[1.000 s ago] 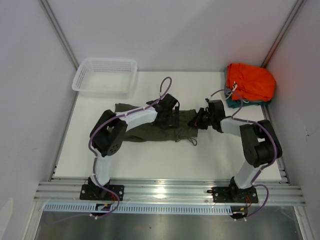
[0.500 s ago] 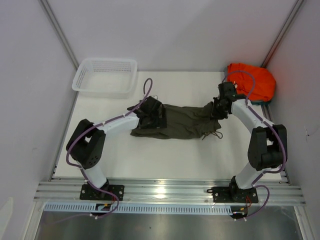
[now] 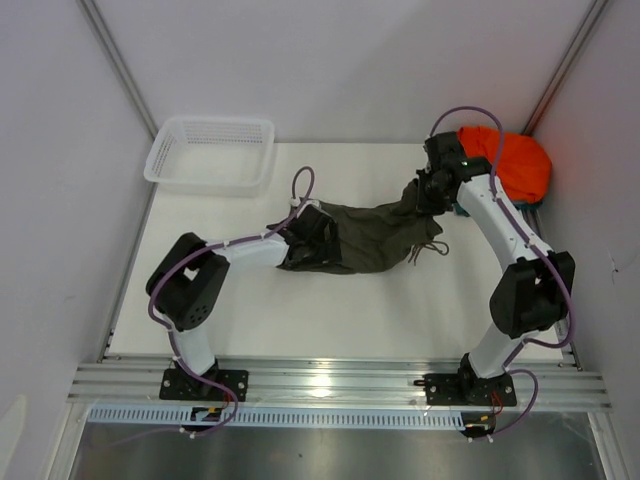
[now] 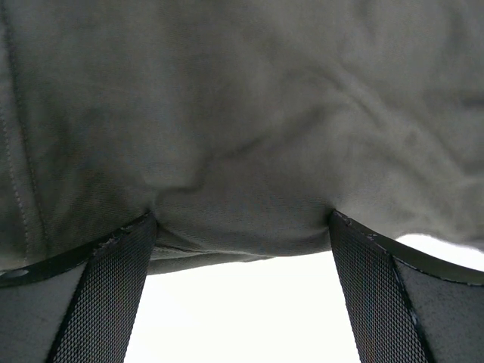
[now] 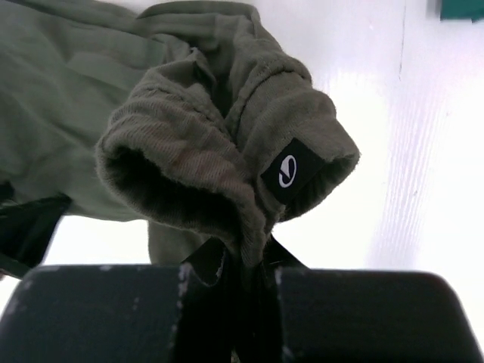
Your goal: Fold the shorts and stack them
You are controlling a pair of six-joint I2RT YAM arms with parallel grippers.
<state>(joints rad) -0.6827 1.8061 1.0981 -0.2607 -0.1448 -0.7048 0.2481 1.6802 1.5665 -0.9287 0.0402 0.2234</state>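
Observation:
The olive shorts [image 3: 370,235] lie stretched across the middle of the table, their cord [image 3: 432,249] trailing at the right. My right gripper [image 3: 430,192] is shut on their bunched right end and holds it raised, close to the orange pile. In the right wrist view the pinched cloth [image 5: 219,151] with a black label [image 5: 290,171] bulges out of the right gripper [image 5: 243,276]. My left gripper [image 3: 315,235] sits over the shorts' left end, open. In the left wrist view the shorts [image 4: 249,121] fill the frame, and their edge lies across the tips of the left gripper [image 4: 242,227].
A white mesh basket [image 3: 212,152] stands at the back left. Bright orange shorts [image 3: 512,162] sit at the back right on a teal garment [image 5: 461,7]. Grey walls close in the table on three sides, with a metal rail [image 3: 330,382] along the front.
The right gripper has carried the shorts' end back and to the right, dragging the whole garment that way. The left gripper has shifted only a little, staying open over the left end.

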